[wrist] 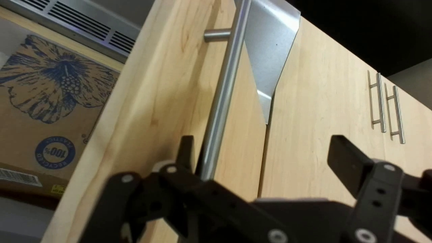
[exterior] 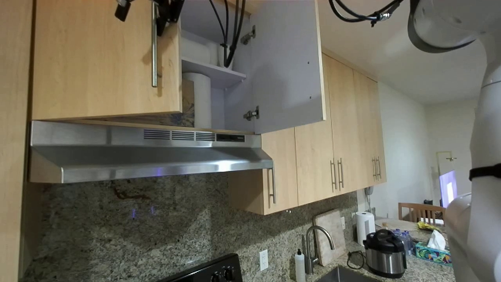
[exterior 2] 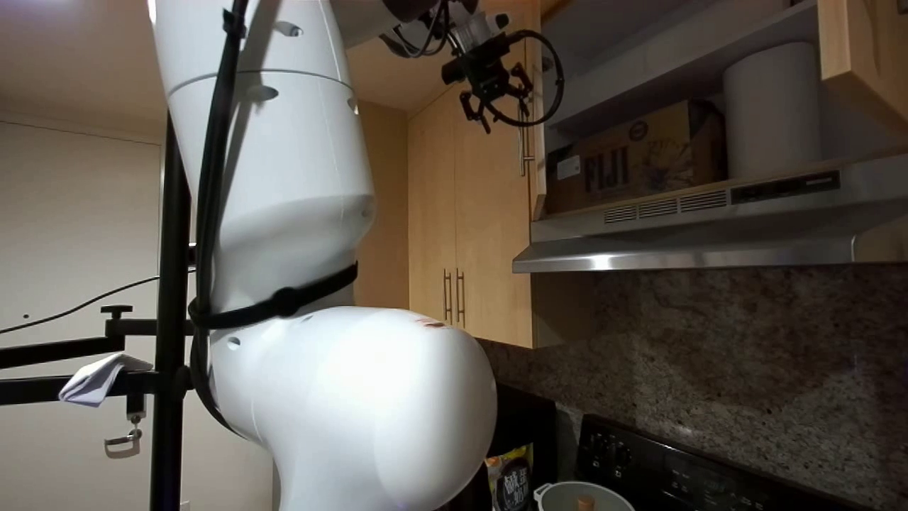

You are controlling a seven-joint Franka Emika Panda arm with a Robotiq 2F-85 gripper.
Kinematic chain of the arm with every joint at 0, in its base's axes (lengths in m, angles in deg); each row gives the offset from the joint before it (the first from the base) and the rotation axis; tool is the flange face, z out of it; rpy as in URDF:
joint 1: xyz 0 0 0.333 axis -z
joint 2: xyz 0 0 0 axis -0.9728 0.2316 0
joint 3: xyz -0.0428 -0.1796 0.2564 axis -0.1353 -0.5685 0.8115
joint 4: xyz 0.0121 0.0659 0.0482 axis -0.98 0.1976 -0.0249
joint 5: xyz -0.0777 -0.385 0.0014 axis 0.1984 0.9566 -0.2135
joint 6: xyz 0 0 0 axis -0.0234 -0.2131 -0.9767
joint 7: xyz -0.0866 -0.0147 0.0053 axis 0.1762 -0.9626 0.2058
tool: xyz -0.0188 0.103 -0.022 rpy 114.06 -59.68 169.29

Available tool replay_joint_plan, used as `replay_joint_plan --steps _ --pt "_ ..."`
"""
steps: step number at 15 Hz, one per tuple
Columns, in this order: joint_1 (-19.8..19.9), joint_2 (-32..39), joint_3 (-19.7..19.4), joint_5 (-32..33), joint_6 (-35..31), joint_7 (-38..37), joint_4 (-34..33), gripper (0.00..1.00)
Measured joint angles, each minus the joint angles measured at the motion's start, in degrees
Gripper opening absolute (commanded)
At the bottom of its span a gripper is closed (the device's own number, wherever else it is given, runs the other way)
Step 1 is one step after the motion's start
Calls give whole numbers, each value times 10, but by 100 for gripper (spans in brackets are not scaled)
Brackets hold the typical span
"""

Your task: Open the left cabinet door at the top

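Partly done, I judge: the left cabinet door [exterior: 98, 58], over the left part of the range hood [exterior: 164, 158], stands ajar, swung out from the cabinet [exterior: 236, 98] so that a cardboard box [wrist: 50, 128] shows past its free edge in the wrist view. What remains, it seems, is to swing it wider, perhaps until it matches the right-hand door [exterior: 287, 70], which stands far out with its pale inner face showing. The gripper [wrist: 266, 150] is at the door's outer face, its fingers [wrist: 347, 162] spread wide and clamped on nothing; in the wrist view the steel bar handle [wrist: 225, 87] runs between them, just beside one of them, though whether they touch I cannot tell. As for room, the wedge between this door and the neighbouring tall doors [wrist: 320, 101] narrows toward the hinge side, and the gripper sits in it, so a wider swing could pinch the gripper against those doors or their handles [wrist: 381, 101]. The free edge looks the easier place: a gap parts it from the cabinet, so a finger could probably slip in behind and push, minding the top of the hood, which lies just under the door's bottom edge.
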Motion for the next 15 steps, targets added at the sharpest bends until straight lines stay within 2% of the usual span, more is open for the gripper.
replay_joint_plan --steps 5,15 --pt "0 1 44 57 4 -75 1 100" --pt "0 13 106 151 5 -183 -2 100"
